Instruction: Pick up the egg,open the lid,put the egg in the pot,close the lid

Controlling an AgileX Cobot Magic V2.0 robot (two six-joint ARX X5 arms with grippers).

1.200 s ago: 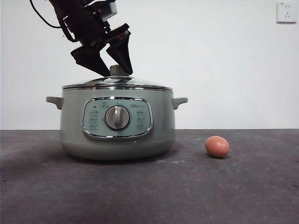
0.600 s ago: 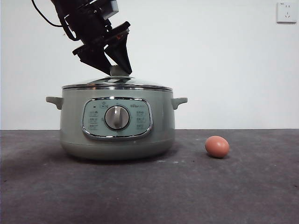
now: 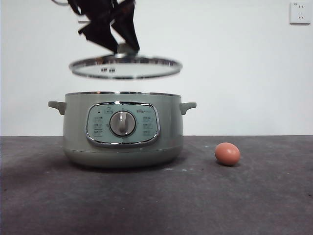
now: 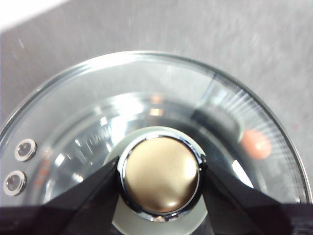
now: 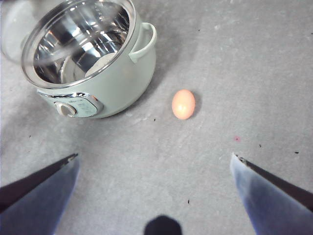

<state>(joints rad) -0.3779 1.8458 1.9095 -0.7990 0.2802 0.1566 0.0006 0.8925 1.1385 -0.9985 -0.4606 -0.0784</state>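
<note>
My left gripper (image 3: 120, 45) is shut on the knob (image 4: 160, 175) of the glass lid (image 3: 125, 67) and holds the lid level in the air, well above the pot. The pale green pot (image 3: 122, 128) stands open on the dark table, its shiny inner bowl showing in the right wrist view (image 5: 105, 83). The brown-orange egg (image 3: 227, 153) lies on the table to the right of the pot, apart from it; it also shows in the right wrist view (image 5: 183, 104). My right gripper (image 5: 154, 159) is open and empty, high above the table near the egg.
A white wall stands close behind the table, with a socket (image 3: 300, 12) at the top right. The pot's dial (image 3: 122, 123) faces the front camera. Bare table (image 3: 195, 196) lies in front of the pot and egg.
My left gripper closed on the lid's knob and lifted the lid straight up off the pot. The pot and the egg have not moved.
</note>
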